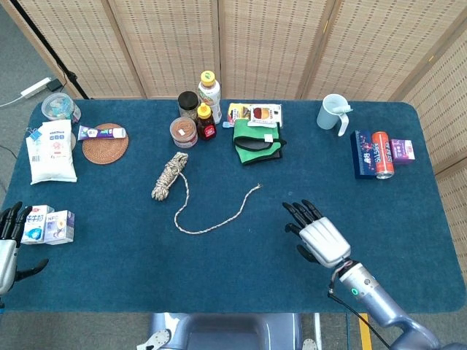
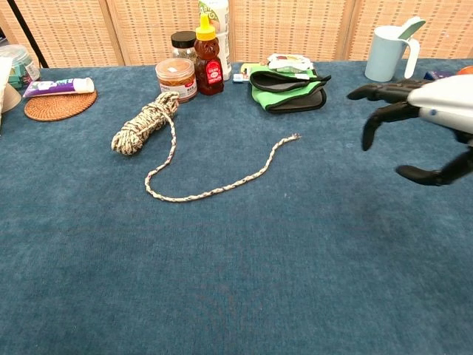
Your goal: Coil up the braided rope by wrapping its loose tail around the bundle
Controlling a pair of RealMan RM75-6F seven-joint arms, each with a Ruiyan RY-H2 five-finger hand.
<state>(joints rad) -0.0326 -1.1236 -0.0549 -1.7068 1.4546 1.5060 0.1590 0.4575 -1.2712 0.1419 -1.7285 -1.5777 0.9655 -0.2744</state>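
The braided rope's bundle [image 1: 168,176] [image 2: 144,123] lies on the blue table, left of centre. Its loose tail [image 1: 211,217] [image 2: 214,180] curves down and right from the bundle, ending in a frayed tip. My right hand [image 1: 315,235] [image 2: 425,122] hovers to the right of the tail's tip, fingers spread, holding nothing. At the table's near left edge my left hand [image 1: 9,240] is partly visible in the head view, fingers apart and empty, beside the small cartons.
Jars and bottles [image 1: 197,113] stand just behind the bundle, with a green pouch [image 1: 257,141] to their right. A mug [image 1: 333,113] and boxes [image 1: 379,153] sit at the back right. A coaster [image 1: 105,146], a white bag [image 1: 51,151] and small cartons [image 1: 47,224] are at the left.
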